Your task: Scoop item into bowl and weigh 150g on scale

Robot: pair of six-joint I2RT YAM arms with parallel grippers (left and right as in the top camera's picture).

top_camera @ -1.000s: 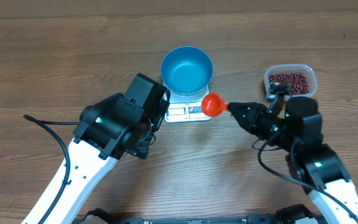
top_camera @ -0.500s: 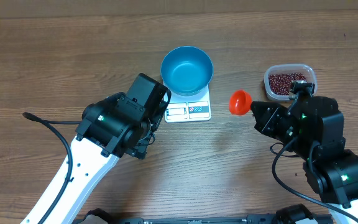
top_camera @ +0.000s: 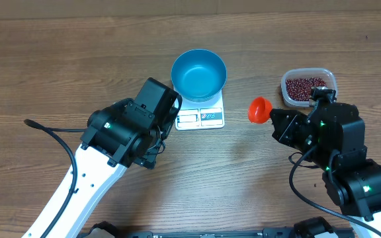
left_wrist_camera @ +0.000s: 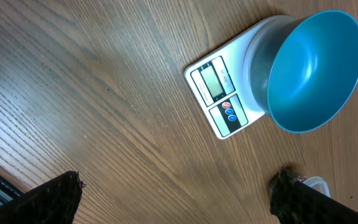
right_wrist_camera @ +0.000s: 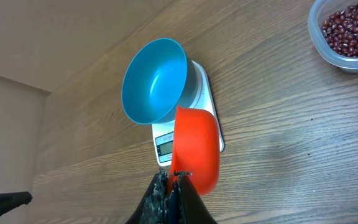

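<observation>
1. Pinching the handle of the red scoop [top_camera: 259, 109], the right gripper [top_camera: 274, 120] has its fingers pressed together. The scoop hangs right of centre, between scale [top_camera: 200, 118] and tub [top_camera: 331, 80].
2. The beans [top_camera: 306, 86] lie in the tub, upper right.
3. The bowl [top_camera: 199, 74] sits on the scale, apparently empty, so added weight can be read.
4. The left gripper [left_wrist_camera: 178, 179] is spread wide, holds nothing, and probably waits aside.
</observation>
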